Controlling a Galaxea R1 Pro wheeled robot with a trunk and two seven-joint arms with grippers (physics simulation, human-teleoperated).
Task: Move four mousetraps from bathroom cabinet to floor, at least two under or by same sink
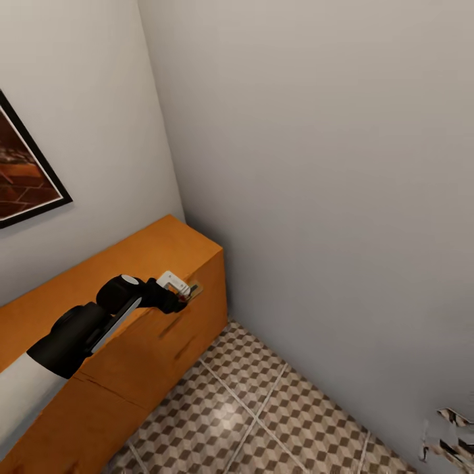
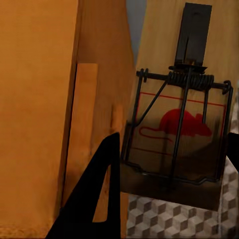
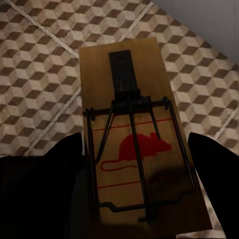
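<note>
Grey walls (image 1: pixel 316 145) meet in a corner ahead of me, and a dark-framed picture (image 1: pixel 26 174) hangs on the one to my left. Below them spreads the bathroom floor (image 1: pixel 263 415), cube-patterned tiles in brown, beige and white with pale grout lines. Along the left-hand wall runs the cabinet (image 1: pixel 151 253), orange-tan, flat-topped, its drawer fronts facing the tiles.

My left arm (image 1: pixel 79 332) reaches out over the cabinet's front edge, near its end by the corner. There my left hand (image 1: pixel 186 295) is clamped on a mousetrap (image 1: pixel 195 288), held just off the cabinet's front face and above the floor. From the left wrist, that mousetrap (image 2: pixel 179 124) stands close between my dark fingers (image 2: pixel 102 184), tan board, black wire spring and bar, red mouse printed on it, with the cabinet's wood (image 2: pixel 40 114) alongside and tiles below.

Over on the right wrist, my right hand (image 3: pixel 134 199) grips a second mousetrap (image 3: pixel 132 144): same tan board, same red mouse, dark fingers (image 3: pixel 45 189) pressed on both long edges. It hangs over the tiled floor (image 3: pixel 45 59), clear of it, with a strip of grey wall beyond.
</note>
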